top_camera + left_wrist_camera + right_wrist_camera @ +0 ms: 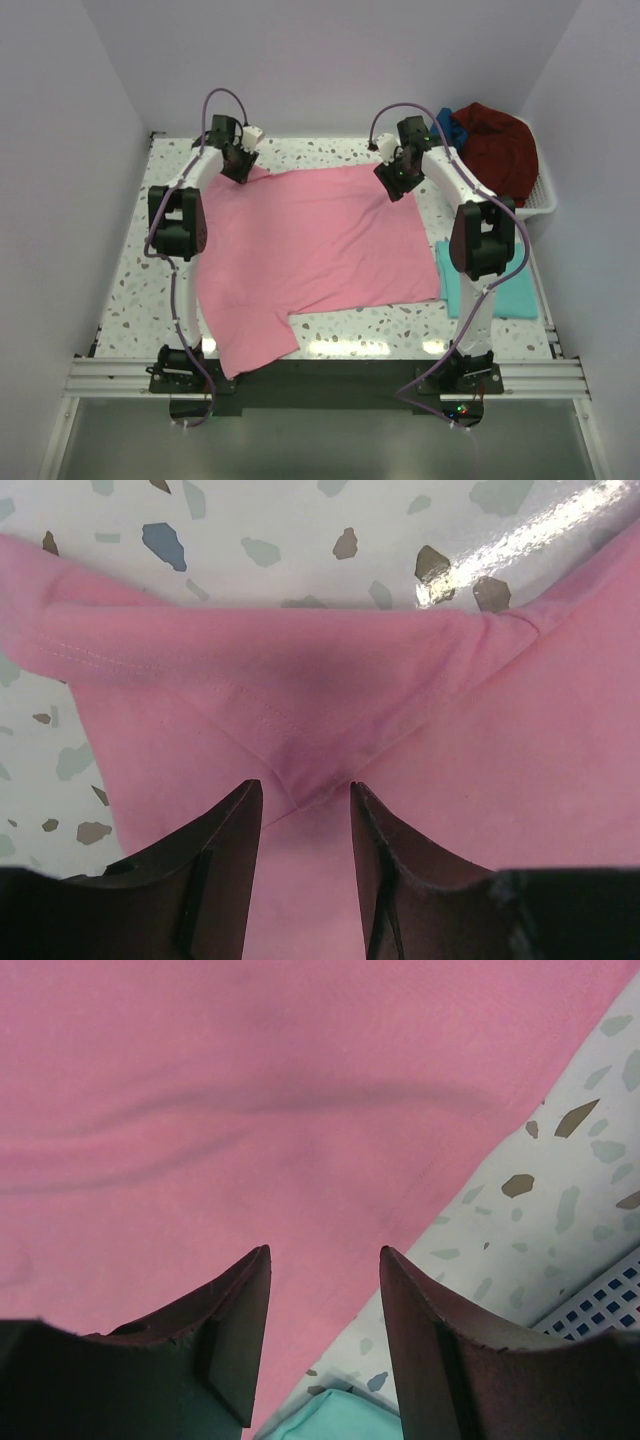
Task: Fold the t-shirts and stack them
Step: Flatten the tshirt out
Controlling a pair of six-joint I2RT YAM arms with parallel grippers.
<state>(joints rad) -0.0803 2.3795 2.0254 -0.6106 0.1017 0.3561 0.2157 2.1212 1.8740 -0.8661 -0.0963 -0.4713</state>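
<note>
A pink t-shirt (300, 240) lies spread flat on the speckled table (340, 322), with one sleeve hanging toward the near edge. My left gripper (240, 163) is at the shirt's far left corner. Its jaws stand open just above the cloth (450, 760), with a small puckered fold right ahead of the gripper (305, 785). My right gripper (398, 180) is at the far right corner, open over the shirt's edge (250, 1090), with nothing held in the gripper (325, 1252). A folded teal t-shirt (520, 295) lies at the right, and its corner (340, 1422) shows below the right jaws.
A white basket (540, 200) at the back right holds a dark red garment (500, 140) and a blue one (450, 125). Its mesh wall (610, 1290) shows at the right of the right wrist view. White walls close in the table on three sides.
</note>
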